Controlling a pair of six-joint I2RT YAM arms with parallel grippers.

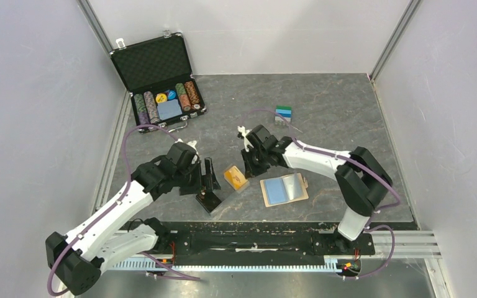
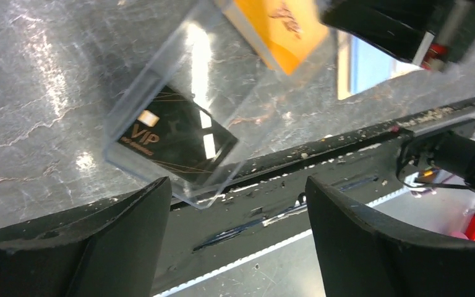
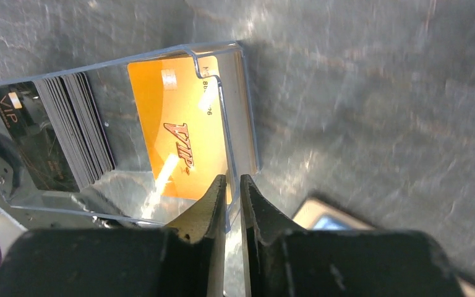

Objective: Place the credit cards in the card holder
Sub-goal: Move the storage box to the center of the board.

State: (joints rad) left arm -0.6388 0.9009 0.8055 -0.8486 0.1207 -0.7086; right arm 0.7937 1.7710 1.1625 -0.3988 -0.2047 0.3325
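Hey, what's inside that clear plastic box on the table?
Inside the clear box, an orange VIP card shows at one end. A stack of dark cards, fronted by a black VIP card, sits at the other. The pale edges of more cards show beneath the orange card.

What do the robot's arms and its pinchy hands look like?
The left arm and right arm have smooth white shells with chunky black joints. A thin purple cable loops beside each. Both hands are black: the left gripper has broad curved fingers, and the right gripper has fingers tapering to slim tips. No writing shows on them.
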